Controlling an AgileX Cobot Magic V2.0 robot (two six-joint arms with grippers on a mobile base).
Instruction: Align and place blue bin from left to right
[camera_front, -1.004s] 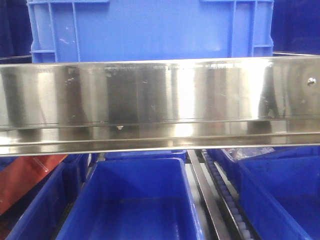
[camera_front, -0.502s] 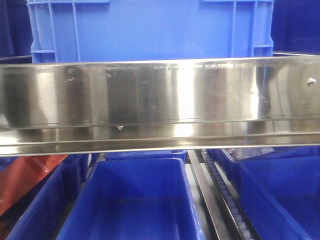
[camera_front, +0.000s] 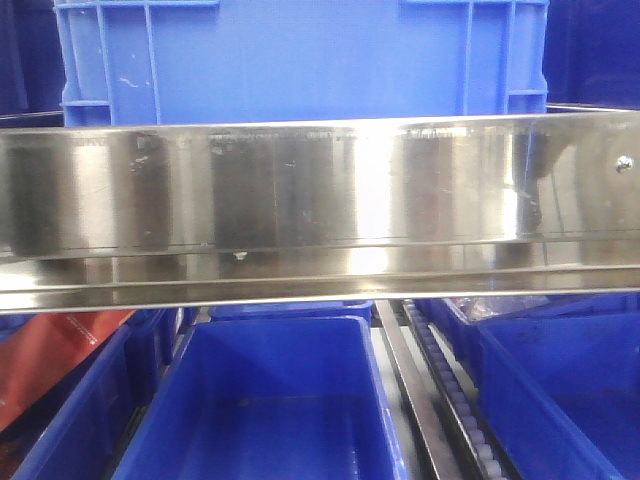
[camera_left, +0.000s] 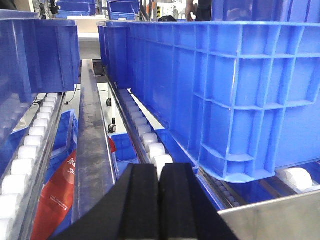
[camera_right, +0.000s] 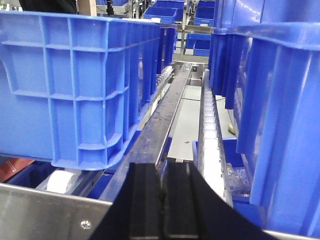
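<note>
The blue bin (camera_front: 300, 60) sits on the white rollers (camera_left: 150, 145) just behind the steel rail (camera_front: 320, 190), roughly centred on it, with neither arm touching it; whether it still needs squaring up I can't judge. Both sets of fingers (camera_left: 159, 200) (camera_right: 162, 200) are pressed together, empty. Below the rail, a narrower bin (camera_front: 270, 410) looks empty.

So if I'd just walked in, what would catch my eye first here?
Probably the blue bin, a big bright crate filling the top of the front view, on white rollers behind a shiny steel rail. More blue bins sit on the level below. Each wrist view shows black gripper fingers, left gripper and right gripper, pressed shut, holding nothing.
</note>
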